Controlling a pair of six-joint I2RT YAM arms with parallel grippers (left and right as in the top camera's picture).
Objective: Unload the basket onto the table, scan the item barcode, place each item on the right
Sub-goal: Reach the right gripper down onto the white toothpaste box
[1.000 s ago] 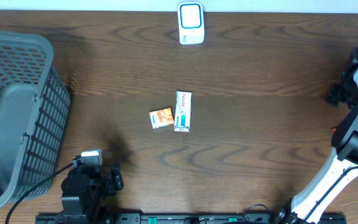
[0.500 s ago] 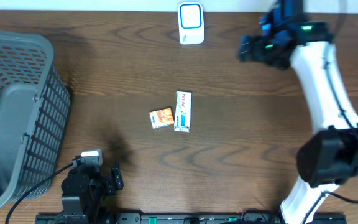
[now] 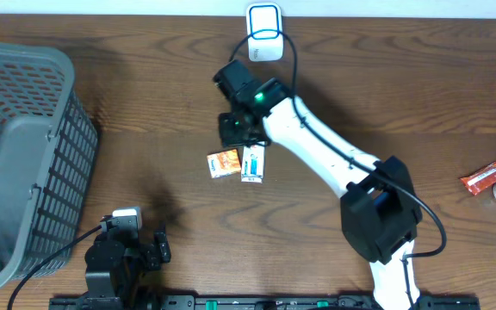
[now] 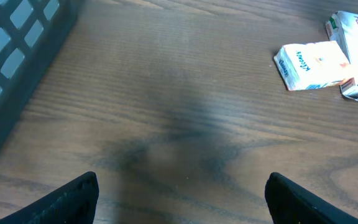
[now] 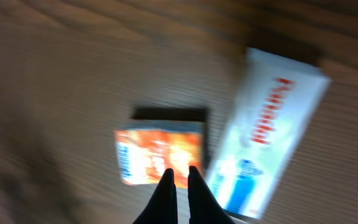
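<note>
Orange box (image 3: 223, 163) lies mid-table, just beside the white carton (image 3: 253, 164) and well apart from the scanner (image 3: 264, 33). Our right gripper (image 5: 180, 171) has swung in above it, fingers pinched together on nothing, so we judge the pickup is still ahead. Our left gripper (image 4: 182, 183) waits wide open.

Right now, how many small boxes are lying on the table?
2. An orange box lies at mid-table, and a white-and-blue box lies close beside it. More could be hidden inside the basket.
</note>
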